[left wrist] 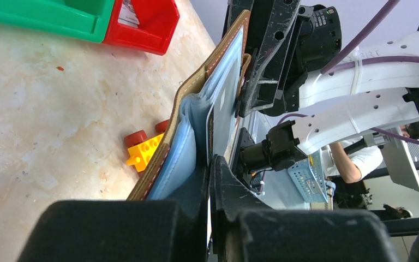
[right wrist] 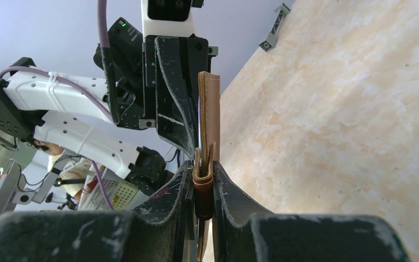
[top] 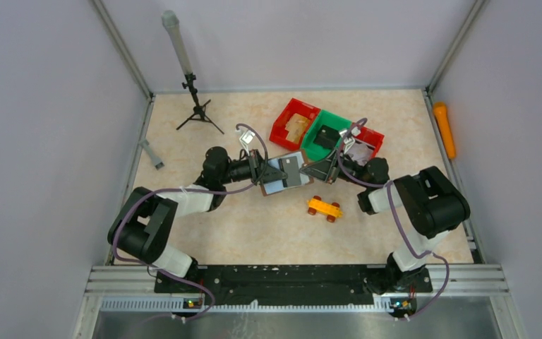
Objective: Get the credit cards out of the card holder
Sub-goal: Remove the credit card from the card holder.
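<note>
Brown card holder [top: 283, 174] is clamped at either end by left gripper [left wrist: 210, 170] and right gripper [right wrist: 203, 176]; credit cards indistinct.

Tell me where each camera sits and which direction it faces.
Top external: above and behind the robot, looking down on the table; left arm and right arm show whole, left gripper and right gripper clamping the card holder.
Left wrist: looks along its own fingers, across the holder, toward the right gripper.
Right wrist: the mirror, toward the left gripper.
Both wrist views share the clamped holder.
</note>
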